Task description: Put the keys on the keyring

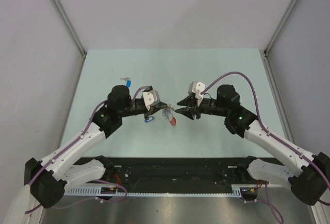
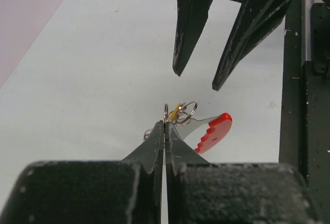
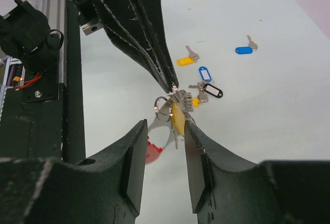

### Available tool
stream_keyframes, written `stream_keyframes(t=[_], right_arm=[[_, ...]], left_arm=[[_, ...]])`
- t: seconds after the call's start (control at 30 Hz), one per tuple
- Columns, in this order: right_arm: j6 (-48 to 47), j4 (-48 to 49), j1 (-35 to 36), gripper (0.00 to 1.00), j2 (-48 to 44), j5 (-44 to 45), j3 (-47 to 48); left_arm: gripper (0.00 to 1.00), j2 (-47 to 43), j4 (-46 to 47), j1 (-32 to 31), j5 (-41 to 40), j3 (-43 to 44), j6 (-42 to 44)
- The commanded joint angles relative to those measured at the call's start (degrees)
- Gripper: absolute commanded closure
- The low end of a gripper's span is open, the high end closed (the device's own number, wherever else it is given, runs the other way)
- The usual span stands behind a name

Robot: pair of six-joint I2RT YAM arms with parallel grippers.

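1. Blue-tagged small silver key [image 1: 127,82] lies on the pale green table [image 1: 103,64], well left of the keyring.
2. Left gripper [image 2: 165,123]: jaws pressed fully together, pinching the silvery metal links of the large keyring [image 2: 216,130]; its thick red plastic arc lies lower, to the right.
3. Yellow plastic tag [image 3: 178,118] hangs on the keyring.
4. Right gripper [image 3: 165,126]: jaws partway apart, holding nothing, just right of the keyring.

Shiny metal keys [image 3: 198,94], glossy plastic tags [image 3: 185,61]; keyring [image 2: 214,131] arc seemingly smooth red plastic; matt table [image 1: 216,69].
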Motion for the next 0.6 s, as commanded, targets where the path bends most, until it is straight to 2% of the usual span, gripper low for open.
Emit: stream_keyframes(t=[0.0, 0.57], right_arm=[[1.08, 5.65, 1.93, 0.61, 2.54, -1.69, 0.48], [-0.23, 7.50, 5.01, 0.62, 8.61, -9.07, 0.48]], left_arm=[[1.00, -1.42, 0.72, -0.20, -2.49, -0.05, 3.38], [1.00, -2.56, -0.16, -0.20, -4.26, 0.12, 4.62]])
